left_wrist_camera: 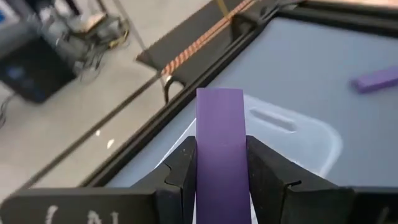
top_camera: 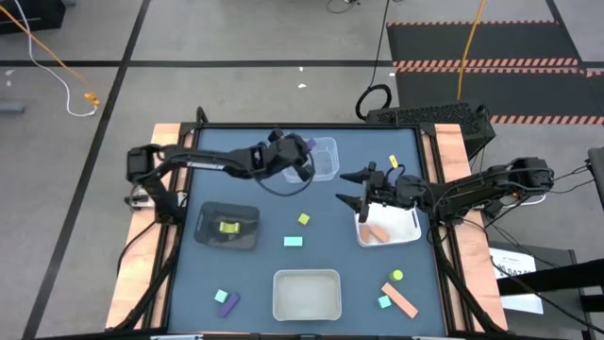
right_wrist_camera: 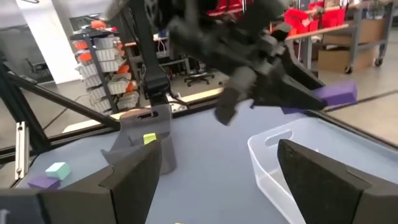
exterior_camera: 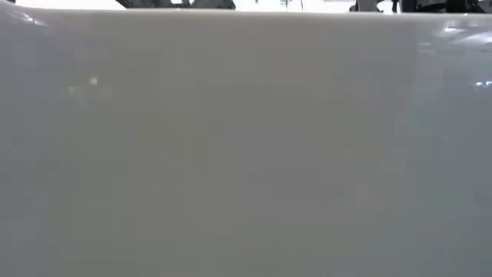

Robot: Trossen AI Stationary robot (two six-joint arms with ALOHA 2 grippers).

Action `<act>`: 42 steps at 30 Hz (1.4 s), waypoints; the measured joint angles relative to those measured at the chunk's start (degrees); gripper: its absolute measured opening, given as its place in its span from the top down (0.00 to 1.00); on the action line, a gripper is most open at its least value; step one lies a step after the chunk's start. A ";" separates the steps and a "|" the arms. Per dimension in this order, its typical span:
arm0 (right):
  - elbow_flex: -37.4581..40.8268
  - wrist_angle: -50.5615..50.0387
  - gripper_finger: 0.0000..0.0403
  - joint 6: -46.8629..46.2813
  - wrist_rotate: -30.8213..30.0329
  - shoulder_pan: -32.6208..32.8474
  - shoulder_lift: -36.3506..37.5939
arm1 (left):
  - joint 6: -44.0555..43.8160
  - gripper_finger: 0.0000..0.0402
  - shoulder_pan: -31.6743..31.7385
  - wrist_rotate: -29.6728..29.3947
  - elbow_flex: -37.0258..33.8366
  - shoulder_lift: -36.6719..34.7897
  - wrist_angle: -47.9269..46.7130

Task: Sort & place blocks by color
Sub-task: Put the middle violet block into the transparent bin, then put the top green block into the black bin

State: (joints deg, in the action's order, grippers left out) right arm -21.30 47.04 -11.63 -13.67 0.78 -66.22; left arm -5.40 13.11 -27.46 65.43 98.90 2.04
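Observation:
My left gripper is shut on a purple bar block, held over the left rim of the clear tray at the table's far middle. The right wrist view also shows this block. My right gripper stands open with nothing between its fingers, just left of the white tray that holds orange blocks. A yellow-green block lies in the black mesh tray. Loose on the table are a yellow-green block, a teal one and another purple one. My left gripper pinches the purple bar's two long sides between its two fingers. The bar lies along the fingers and juts out past their tips. The fingers come from the table's left, slanting down. The bar is lifted clear, above the clear tray's rim.
A large pale tray sits at the near edge and fills the low view. Near left lie a teal and a purple block. Near right are a yellow-green disc, an orange bar and a teal block. A purple block lies far right.

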 joint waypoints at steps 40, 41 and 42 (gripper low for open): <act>-14.73 -76.46 0.23 -11.59 -5.75 -29.47 0.00 | 1.19 0.42 -2.26 0.63 0.02 -8.62 -11.36; -14.73 -76.08 0.23 -11.59 -5.76 -30.02 -0.01 | 1.24 0.42 -1.82 0.61 0.02 -8.65 -11.51; -14.73 -75.48 0.23 -11.67 -5.75 -30.48 0.00 | 1.25 0.42 -1.29 0.61 0.02 -8.65 -11.68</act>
State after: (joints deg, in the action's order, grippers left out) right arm -36.03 -28.44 -23.30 -19.42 -29.70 -66.22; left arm -4.15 11.82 -26.85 65.45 90.26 -9.64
